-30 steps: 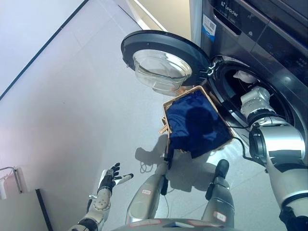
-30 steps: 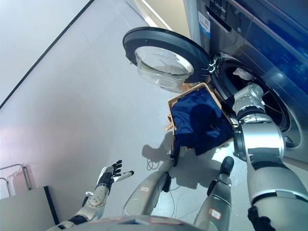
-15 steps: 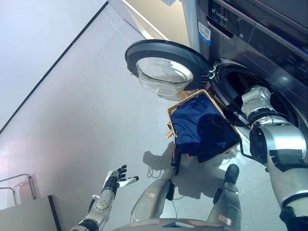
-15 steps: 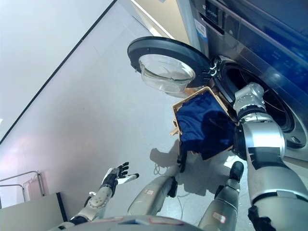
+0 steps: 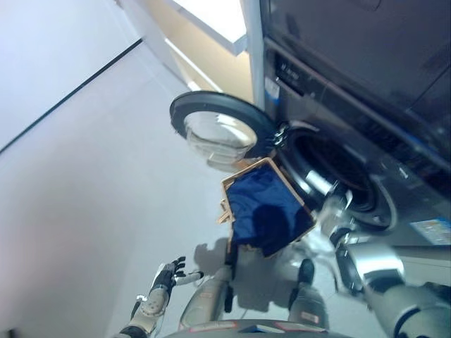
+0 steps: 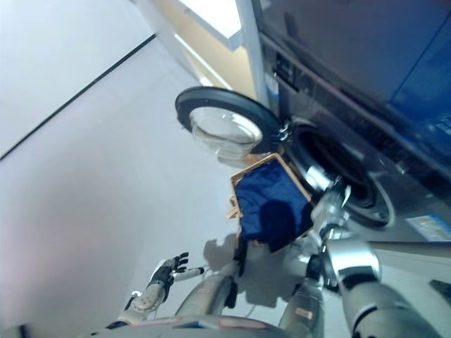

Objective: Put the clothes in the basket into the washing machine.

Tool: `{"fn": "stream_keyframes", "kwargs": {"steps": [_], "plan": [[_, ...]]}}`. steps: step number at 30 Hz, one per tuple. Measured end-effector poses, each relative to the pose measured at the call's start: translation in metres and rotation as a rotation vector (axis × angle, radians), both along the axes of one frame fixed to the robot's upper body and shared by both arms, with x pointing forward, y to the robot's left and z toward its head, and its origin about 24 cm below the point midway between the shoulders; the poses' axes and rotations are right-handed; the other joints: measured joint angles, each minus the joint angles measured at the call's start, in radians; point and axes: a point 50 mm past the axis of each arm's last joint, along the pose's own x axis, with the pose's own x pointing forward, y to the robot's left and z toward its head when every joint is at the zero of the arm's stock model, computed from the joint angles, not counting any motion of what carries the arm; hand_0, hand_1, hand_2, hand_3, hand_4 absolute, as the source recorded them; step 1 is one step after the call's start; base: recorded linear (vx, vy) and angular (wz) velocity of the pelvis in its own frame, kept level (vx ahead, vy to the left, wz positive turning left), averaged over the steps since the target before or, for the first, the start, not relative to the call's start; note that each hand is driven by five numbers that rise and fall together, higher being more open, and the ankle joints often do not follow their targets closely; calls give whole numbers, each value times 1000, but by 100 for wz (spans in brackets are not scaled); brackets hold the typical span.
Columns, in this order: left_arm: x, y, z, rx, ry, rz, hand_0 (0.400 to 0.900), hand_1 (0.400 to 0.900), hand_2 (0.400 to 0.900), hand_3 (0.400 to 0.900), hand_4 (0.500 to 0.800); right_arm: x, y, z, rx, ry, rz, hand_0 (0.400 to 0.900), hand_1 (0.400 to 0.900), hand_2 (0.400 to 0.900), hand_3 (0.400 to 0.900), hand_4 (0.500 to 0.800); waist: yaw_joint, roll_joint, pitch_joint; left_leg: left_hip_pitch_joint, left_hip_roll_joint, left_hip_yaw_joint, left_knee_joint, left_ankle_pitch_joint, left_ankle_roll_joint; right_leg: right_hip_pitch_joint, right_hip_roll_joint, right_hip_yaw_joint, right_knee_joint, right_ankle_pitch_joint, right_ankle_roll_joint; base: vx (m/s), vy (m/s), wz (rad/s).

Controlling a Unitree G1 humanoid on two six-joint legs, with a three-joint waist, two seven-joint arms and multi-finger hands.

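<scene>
Nearest, at 7 o'clock, left hand (image 5: pixel 163 279) hangs off to the side over the floor (image 5: pixel 84 190), fingers spread, holding nothing, well apart from the work. At 4 o'clock the right arm reaches up toward the machine; right hand (image 5: pixel 331 209) is blurred by the drum rim, can't tell whether its fingers are apart or closed, but they're not closed on anything.

Centre frame: wicker basket (image 5: pixel 248 173) sits on the floor just in front of the washing machine (image 5: pixel 338 91), below the open round door (image 5: pixel 215 127). Dark blue clothes (image 5: pixel 264 211) fill it, one soft crumpled heap, a fold spilling over the near edge. Limp cloth, will sag and trail when lifted.

Farther, at 2 o'clock, the drum opening (image 5: pixel 331 169) is dark; contents not visible.

Judgement: loading step is in hand, basket still full. Next move calls for a hand down into the basket, a firm pinch on a bunch of cloth, then a lift clear of the rim into the drum.
</scene>
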Motion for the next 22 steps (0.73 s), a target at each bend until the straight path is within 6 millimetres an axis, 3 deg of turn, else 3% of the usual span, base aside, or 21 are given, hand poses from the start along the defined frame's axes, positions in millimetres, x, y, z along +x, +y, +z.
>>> {"fn": "stream_keyframes", "kwargs": {"steps": [3, 6, 9, 12, 15, 22], "plan": [[-13, 4, -5, 8, 53, 39, 900, 900, 900, 900, 800, -57, -1, -43, -55, 181, 76, 900, 900, 900, 900, 800, -23, -31, -19, 55, 3, 22, -15, -5, 4, 63, 9, 14, -55, 16, -13, 25, -15, -19], [-21, 11, -7, 30, 69, 96, 900, 900, 900, 900, 800, -128, -7, -77, -112, 391, 152, 900, 900, 900, 900, 800, -54, -63, -51, 113, 8, 38, -24, -19, 6, 140, 19, 16, -121, 36, -10, 37, -25, -10], [-32, 20, -8, 69, 96, 112, 900, 900, 900, 900, 800, -187, -4, -95, -147, 551, 253, 900, 900, 900, 900, 800, -85, -102, -98, 163, 18, 44, -28, -35, 2, 211, 34, 15, -178, 48, -12, 3, -9, -4], [-37, 20, -10, 78, 118, 89, 900, 900, 900, 900, 800, -223, -3, -102, -172, 654, 353, 900, 900, 900, 900, 800, -107, -121, -126, 202, 25, 49, -28, -50, -2, 266, 43, 16, -216, 56, -13, 10, -9, -11], [-45, 20, -12, 68, 156, 65, 900, 900, 900, 900, 800, -246, 2, -106, -159, 712, 415, 900, 900, 900, 900, 800, -126, -125, -149, 237, 33, 64, -28, -65, -3, 307, 51, 19, -243, 60, -18, 20, 8, -13], [-72, 18, -18, 43, 249, 10, 900, 900, 900, 900, 800, -258, 5, -108, -131, 739, 448, 900, 900, 900, 900, 800, -131, -105, -195, 295, 39, 93, -29, -89, -6, 357, 59, 45, -264, 63, -16, 3, 8, -8]]}}
